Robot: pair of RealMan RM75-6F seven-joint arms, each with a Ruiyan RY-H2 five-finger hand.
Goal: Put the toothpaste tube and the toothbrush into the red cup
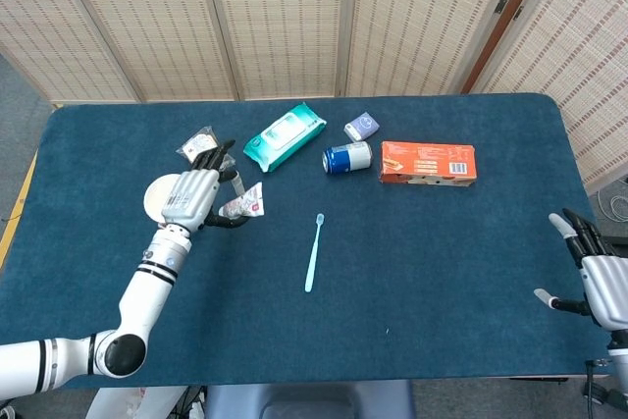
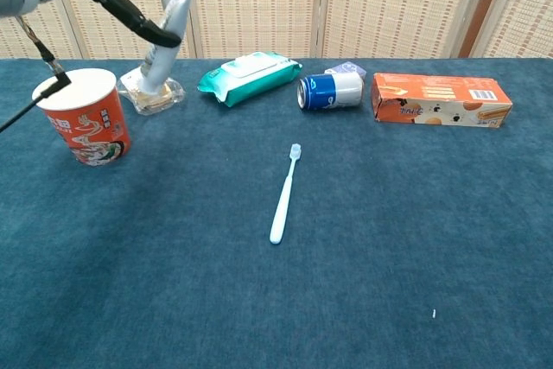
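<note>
Above blue table (image 2: 363,300), raised left hand (image 1: 189,197) fingers (image 2: 130,11) clamp toothpaste tube (image 2: 166,19); right hand (image 1: 595,272) fingers apart.

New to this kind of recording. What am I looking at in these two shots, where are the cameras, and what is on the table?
A robot with two arms ending in humanlike hands sits at a blue table. One camera looks down from its head, the other forward from its chest. The left hand holds a white toothpaste tube lifted beside the red paper cup. The right hand waits open at the table's edge. A light blue toothbrush lies mid-table; behind are a wipes pack, a blue can and an orange box.
</note>
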